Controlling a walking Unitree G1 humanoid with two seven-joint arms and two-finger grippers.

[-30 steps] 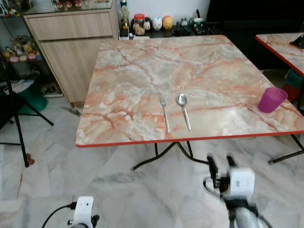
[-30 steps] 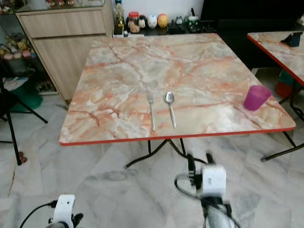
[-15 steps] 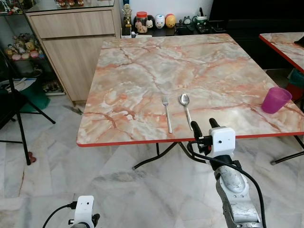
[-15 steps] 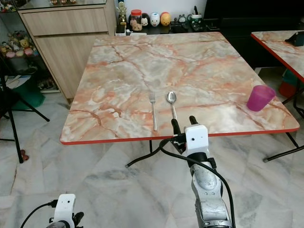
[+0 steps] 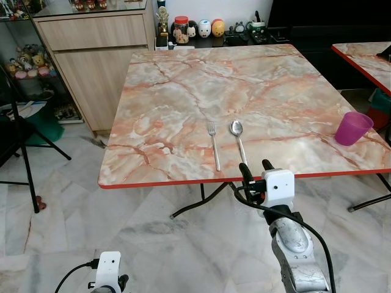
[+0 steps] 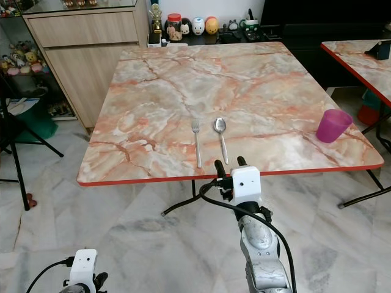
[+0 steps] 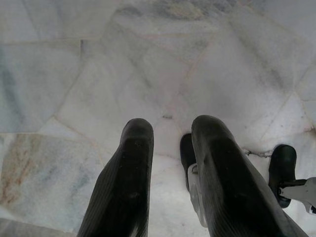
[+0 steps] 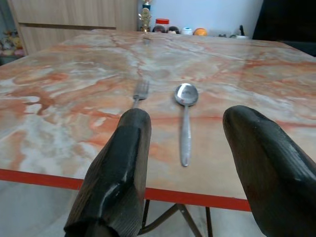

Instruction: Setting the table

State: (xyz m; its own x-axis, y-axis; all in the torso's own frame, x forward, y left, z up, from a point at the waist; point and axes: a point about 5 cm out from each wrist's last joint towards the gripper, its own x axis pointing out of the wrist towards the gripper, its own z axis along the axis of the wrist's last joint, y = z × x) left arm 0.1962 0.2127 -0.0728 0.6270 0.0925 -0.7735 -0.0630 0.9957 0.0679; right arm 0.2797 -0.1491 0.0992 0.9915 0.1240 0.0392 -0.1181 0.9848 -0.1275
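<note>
The right gripper (image 5: pixel 254 170) is raised at the near edge of the table, its two long black fingers spread apart with nothing between them, the tips level with the red rim and pointing across the top. Seen along those fingers (image 8: pixel 114 173), which are matte, ribbed and rounded at the ends, the spoon (image 8: pixel 185 118) lies straight ahead in the gap, just beyond the tips and not touched. The spoon is plain shiny metal with an oval bowl turned up and a slim handle running back toward the near edge. Just beside it, on its left and roughly parallel, lies a fork (image 5: pixel 212 144) of the same bright metal, tines pointing away. Both rest flat on the table (image 5: pixel 183 91), a square top with a glossy marble pattern of cream, grey and orange veins, trimmed with a thin red edge. Well apart from the cutlery, near the right edge, stands a purple plastic cup (image 5: pixel 353 128), upright and slightly tapered. The left gripper (image 7: pixel 170 163) hangs low over the pale marble floor (image 7: pixel 74 64), its ribbed black fingers parted and holding nothing. Behind the table stands a light wooden cabinet (image 5: pixel 98 55).
</note>
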